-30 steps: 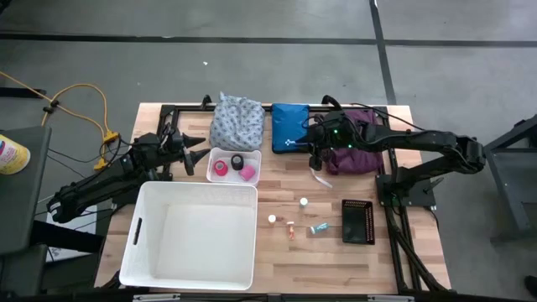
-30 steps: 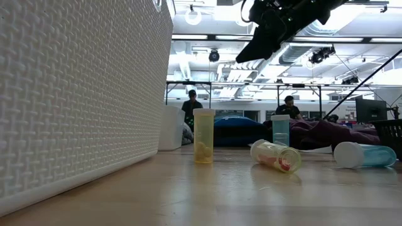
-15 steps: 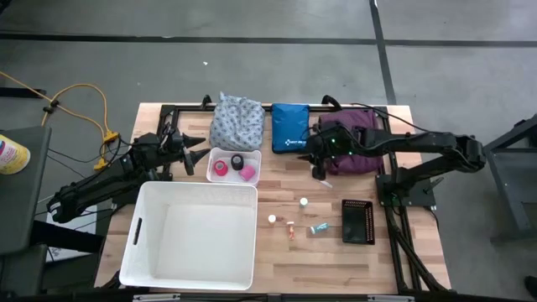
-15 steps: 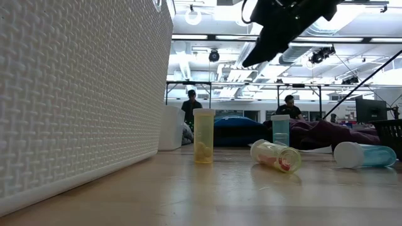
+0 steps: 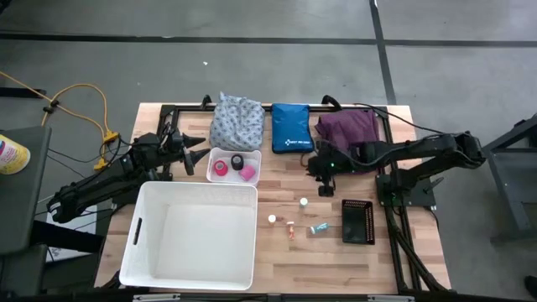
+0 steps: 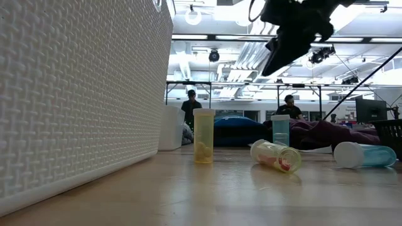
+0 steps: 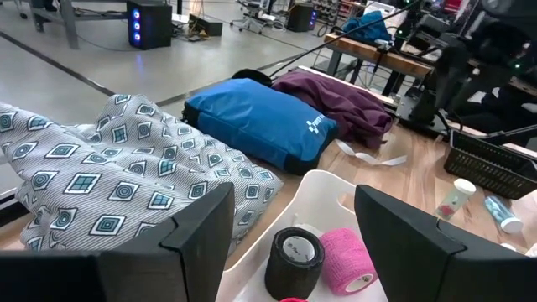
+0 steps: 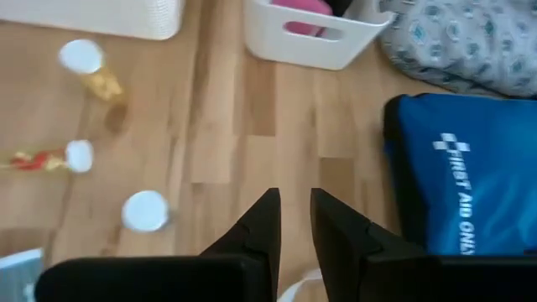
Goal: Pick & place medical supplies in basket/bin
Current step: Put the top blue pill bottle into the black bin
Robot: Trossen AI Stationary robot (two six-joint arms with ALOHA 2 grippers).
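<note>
The left gripper [image 5: 195, 144], fingers apart and empty, waits just left of the small white tray [image 5: 234, 177] holding the black tape roll [image 5: 238, 162] and pink tape rolls [image 5: 220, 169]. Right of the tray, the right gripper [image 5: 319, 172] hovers, fingers nearly together and empty, above bare wood, with white-capped vials [image 5: 303, 202] nearby and the purple cloth [image 5: 348, 130] beyond.

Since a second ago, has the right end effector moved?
Yes. In the high view the right end effector has come off the purple cloth and now sits over bare wood, nearer the vials.
</note>
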